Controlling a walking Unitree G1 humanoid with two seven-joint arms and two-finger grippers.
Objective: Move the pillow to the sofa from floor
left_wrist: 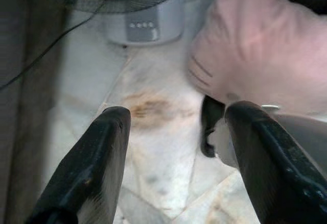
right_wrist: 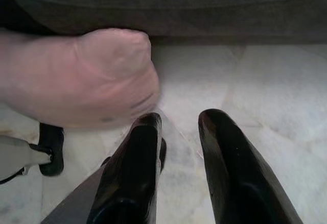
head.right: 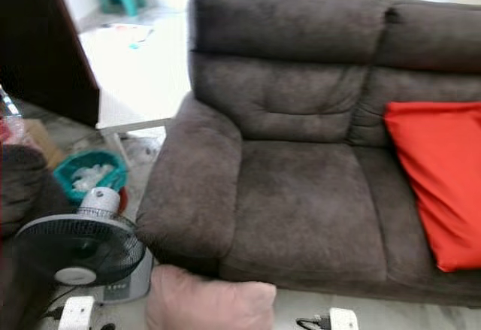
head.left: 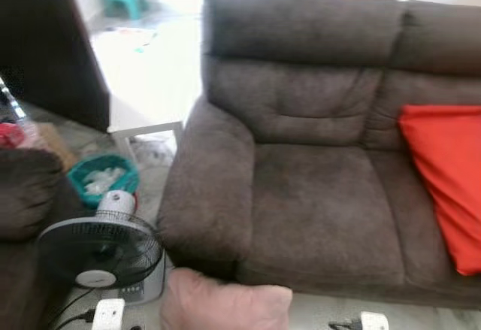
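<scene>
You see the pink pillow [head.left: 225, 304] lying lengthwise along the sofa [head.left: 316, 210] front on pale tiled floor [right_wrist: 265, 81]; both the left gripper [left_wrist: 176, 127] and the right gripper [right_wrist: 181, 127] hang spread, empty.

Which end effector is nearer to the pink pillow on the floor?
Right, narrowly. The right end effector has one finger tip at the pink pillow's edge; the left end effector, open wider, sits beside it with floor between.

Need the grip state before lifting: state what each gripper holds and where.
Nothing is held. The left gripper is open above bare floor beside the pink pillow. The right gripper is open too, its fingers just short of the pillow's corner.
</scene>
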